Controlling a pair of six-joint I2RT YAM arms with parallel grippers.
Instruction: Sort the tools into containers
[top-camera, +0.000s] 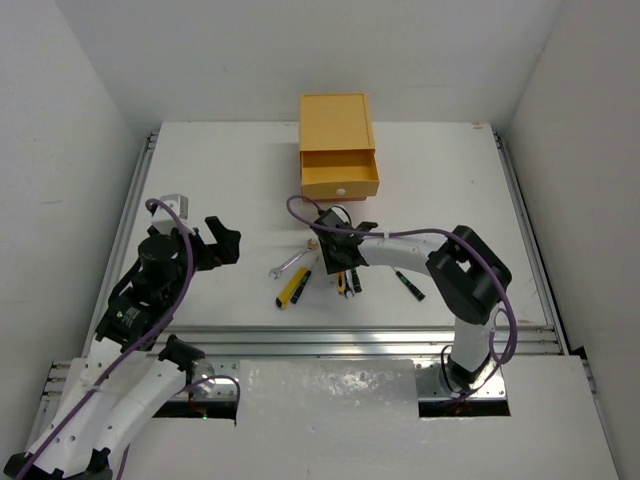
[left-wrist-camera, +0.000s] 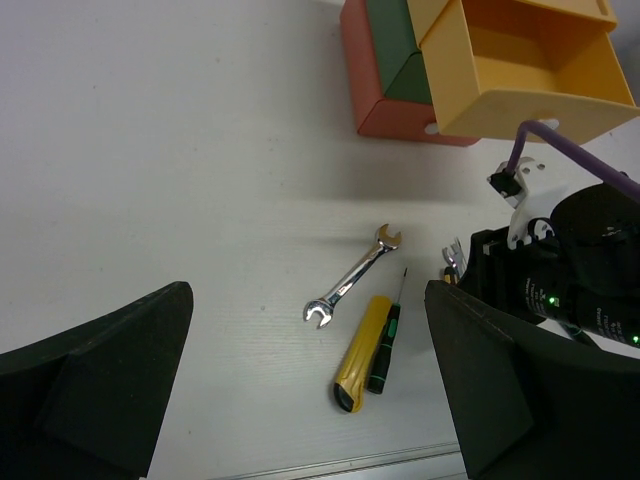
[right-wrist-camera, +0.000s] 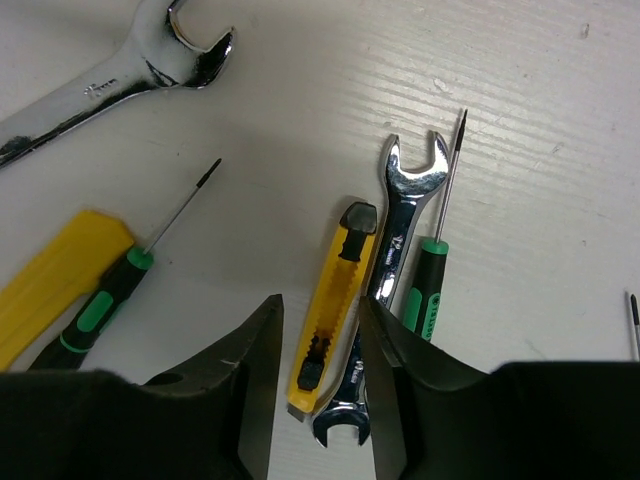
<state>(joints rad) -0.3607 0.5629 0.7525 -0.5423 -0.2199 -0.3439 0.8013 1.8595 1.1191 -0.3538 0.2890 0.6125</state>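
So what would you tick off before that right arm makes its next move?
1. Small yellow knife sits between the right gripper fingers: ok.
2. Fingers actually clamped on it: cannot tell.
3. Wrench clear of the grab: not ok, it lies close alongside the knife, right where one finger stands.
4. Yellow drawer pulled open to receive a tool: ok.
5. Left gripper open and off to the side, away from the tools: ok.
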